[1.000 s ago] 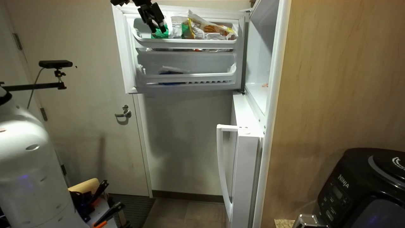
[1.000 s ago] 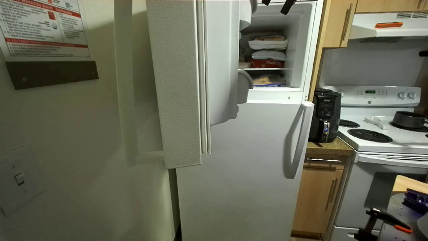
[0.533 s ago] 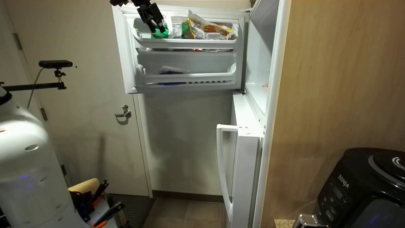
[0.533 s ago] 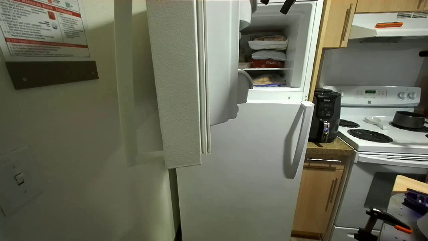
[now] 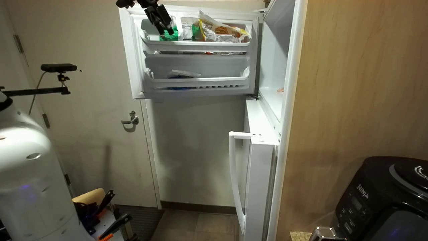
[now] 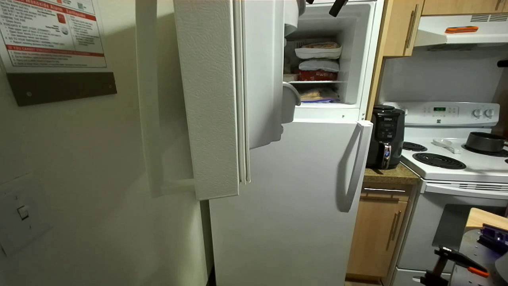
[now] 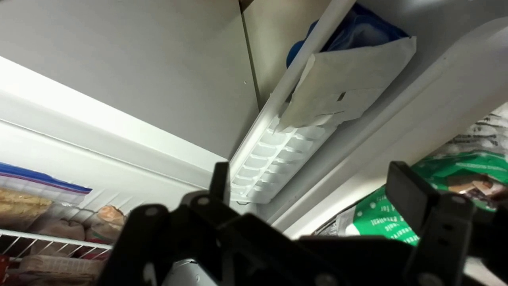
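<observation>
My black gripper [image 7: 308, 171] stands open in the wrist view, with nothing held between its fingers. One finger pad [image 7: 408, 194] has a green bag [image 7: 381, 214] behind it; whether they touch I cannot tell. Past the other fingertip lies a white ice cube tray [image 7: 266, 167] in the lower door shelf. A pale packet [image 7: 349, 79] and a blue package [image 7: 365, 31] sit farther along that shelf. In an exterior view the gripper [image 5: 166, 32] hangs before the upper shelf of the open freezer door [image 5: 200, 92]. Only dark fingers [image 6: 338, 7] show at the top edge in an exterior view.
A yellow-edged bag [image 5: 217, 31] fills the upper door shelf. Inside the freezer, a white tray [image 6: 317, 53] and several packages are stacked on a wire rack [image 7: 55, 242]. Below is the closed fridge door with its handle [image 6: 355, 167]. A black air fryer [image 6: 385, 137] stands beside the fridge.
The gripper has shifted slightly left in both exterior views. Its jaws stay open. Door and contents look unmoved.
</observation>
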You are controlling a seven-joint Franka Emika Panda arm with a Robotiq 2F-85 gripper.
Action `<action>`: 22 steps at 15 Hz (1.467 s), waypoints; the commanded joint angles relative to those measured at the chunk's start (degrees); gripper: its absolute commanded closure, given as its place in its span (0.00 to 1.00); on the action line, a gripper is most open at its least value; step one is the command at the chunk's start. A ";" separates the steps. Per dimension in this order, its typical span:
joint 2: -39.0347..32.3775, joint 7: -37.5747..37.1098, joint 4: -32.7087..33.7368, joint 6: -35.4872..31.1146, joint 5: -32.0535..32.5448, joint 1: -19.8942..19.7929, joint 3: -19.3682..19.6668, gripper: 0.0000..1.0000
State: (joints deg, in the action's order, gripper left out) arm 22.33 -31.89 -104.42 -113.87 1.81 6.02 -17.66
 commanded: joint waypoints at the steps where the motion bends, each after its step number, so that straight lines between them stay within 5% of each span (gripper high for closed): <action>1: 0.35 -2.71 -2.11 -3.31 1.64 -0.79 -1.17 0.00; 22: -0.53 -10.47 -5.91 -12.53 6.27 -0.56 -3.63 0.00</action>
State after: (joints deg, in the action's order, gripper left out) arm 21.79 -40.04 -109.07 -124.24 7.01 5.96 -20.66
